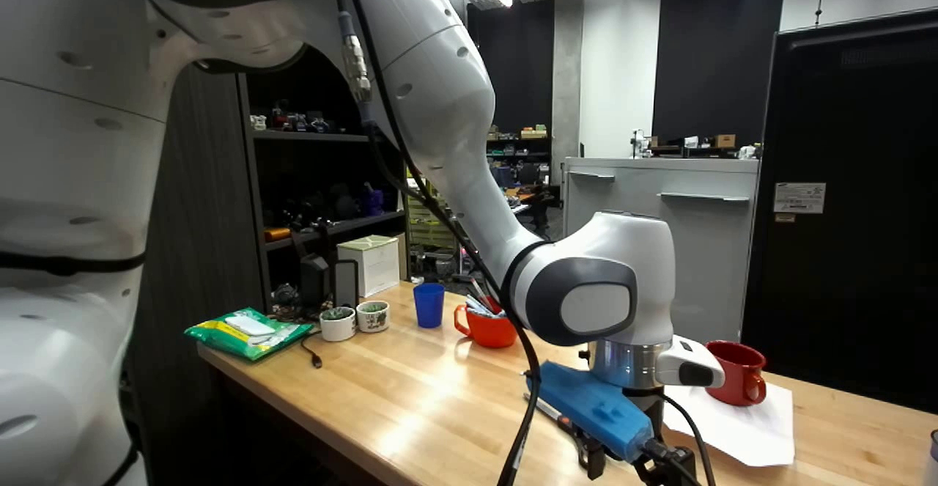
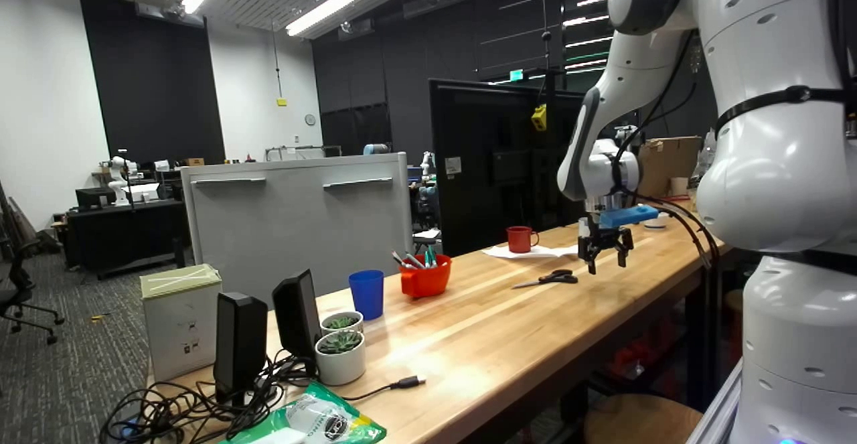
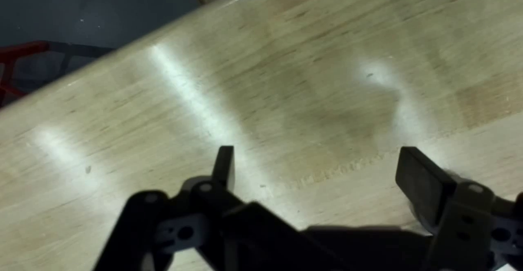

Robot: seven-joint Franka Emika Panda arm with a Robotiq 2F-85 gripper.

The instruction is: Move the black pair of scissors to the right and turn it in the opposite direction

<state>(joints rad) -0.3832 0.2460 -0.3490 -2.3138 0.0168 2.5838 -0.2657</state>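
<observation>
The black pair of scissors (image 2: pixel 561 277) lies flat on the wooden table (image 2: pixel 469 337), with dark loop handles and greyish blades. In an exterior view its handles are toward my gripper and its blades point away, toward the red bowl. It also shows in an exterior view (image 1: pixel 566 425), partly hidden behind the gripper. My gripper (image 2: pixel 607 267) hangs above the table beside the handles, apart from them, fingers pointing down. In the wrist view the gripper (image 3: pixel 316 156) is open, with only bare wood between its fingers. The scissors cannot be made out in the wrist view.
A red mug (image 2: pixel 519 239) stands on white paper (image 1: pixel 762 427) behind the gripper. A red bowl (image 2: pixel 427 280) with pens and a blue cup (image 2: pixel 366 294) stand beyond the blades. Two potted plants (image 2: pixel 341 363) and speakers (image 2: pixel 240 343) are farther along. The table's front edge (image 3: pixel 122 52) shows in the wrist view.
</observation>
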